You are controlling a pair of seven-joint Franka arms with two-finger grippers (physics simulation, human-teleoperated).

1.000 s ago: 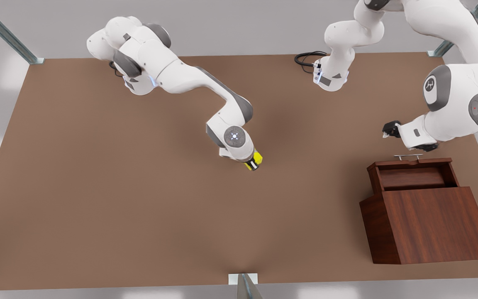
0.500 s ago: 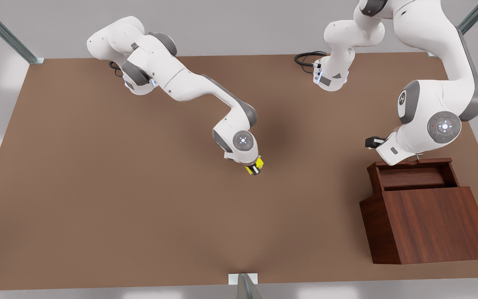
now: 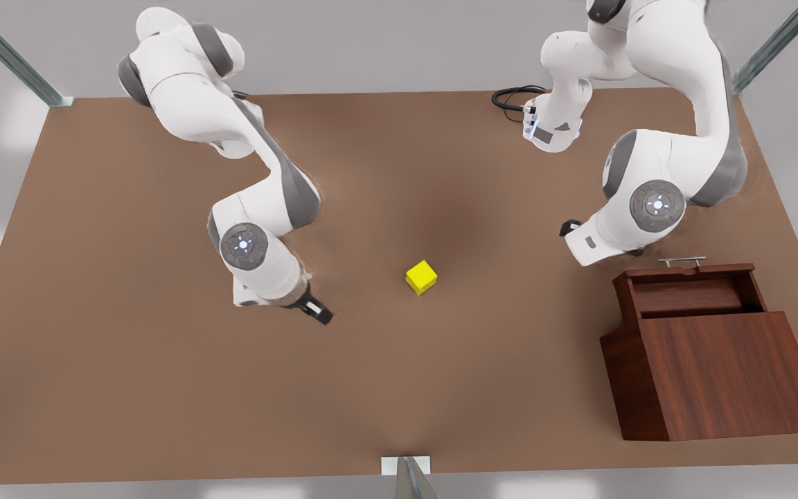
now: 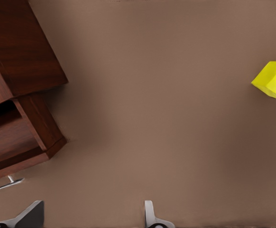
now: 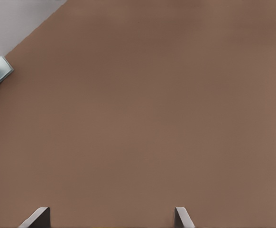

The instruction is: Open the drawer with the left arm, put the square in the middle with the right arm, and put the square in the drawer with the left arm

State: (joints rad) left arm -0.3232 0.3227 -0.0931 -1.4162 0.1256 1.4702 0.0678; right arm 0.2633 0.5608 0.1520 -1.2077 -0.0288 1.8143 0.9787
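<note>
The square [image 3: 421, 277], a small yellow cube, rests alone on the brown tabletop near the middle; the left wrist view catches it too [image 4: 273, 80]. My right gripper [image 3: 312, 310] hangs to the front view's left of it, apart from it, open over bare table [image 5: 109, 218]. The drawer [image 3: 690, 287] stands pulled out of the wooden box [image 3: 717, 374], its silver handle [image 3: 681, 261] free. My left gripper [image 3: 596, 242] hovers just beyond the handle, toward the cube, open and empty [image 4: 90, 218], with the drawer [image 4: 14, 137] beside it.
Black cables [image 3: 513, 97] lie at the base of the arm on the front view's right. Metal frame posts [image 3: 406, 478] stand at the table's edges and corners. Wide bare tabletop [image 3: 163, 388] surrounds the cube.
My right gripper let go of the square and drew away to the front view's left. My left gripper moved off the drawer handle toward the middle.
</note>
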